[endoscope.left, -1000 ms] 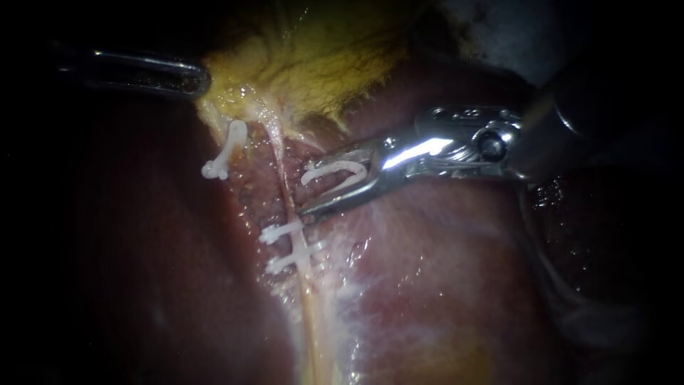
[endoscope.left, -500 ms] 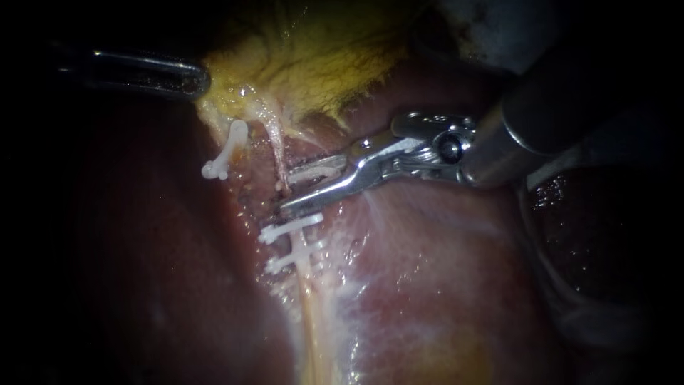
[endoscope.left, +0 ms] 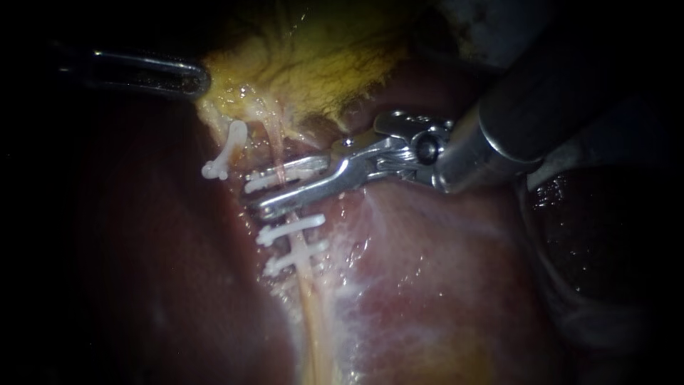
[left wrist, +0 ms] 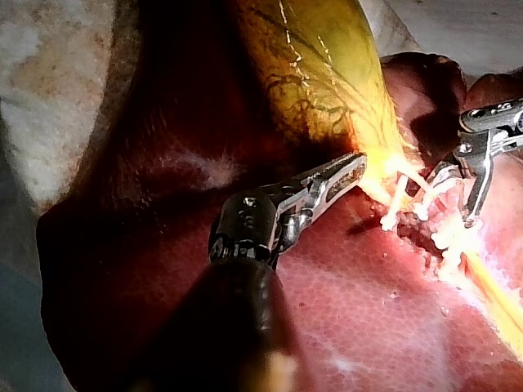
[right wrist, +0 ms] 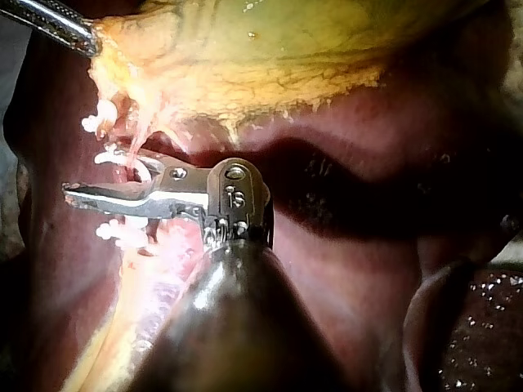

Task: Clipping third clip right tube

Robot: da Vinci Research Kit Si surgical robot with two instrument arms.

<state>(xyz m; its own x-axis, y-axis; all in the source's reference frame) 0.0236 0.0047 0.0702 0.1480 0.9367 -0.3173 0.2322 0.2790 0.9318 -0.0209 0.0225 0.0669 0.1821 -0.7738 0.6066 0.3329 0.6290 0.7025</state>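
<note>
Now your right instrument (endoscope.left: 255,196), jaws pinching a white plastic clip (endoscope.left: 285,175), straddles the pale tube (endoscope.left: 307,289) beside two closed clips (endoscope.left: 292,227).

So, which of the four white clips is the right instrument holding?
The top clip across the right tube, inside the right instrument; two lower clips sit free, the fourth clip hangs apart.

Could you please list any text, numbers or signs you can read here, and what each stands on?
None on the liver, the gallbladder, the right tube or its clips.
The right instrument bears one small stamped mark at its joint, reading "IS".
</note>
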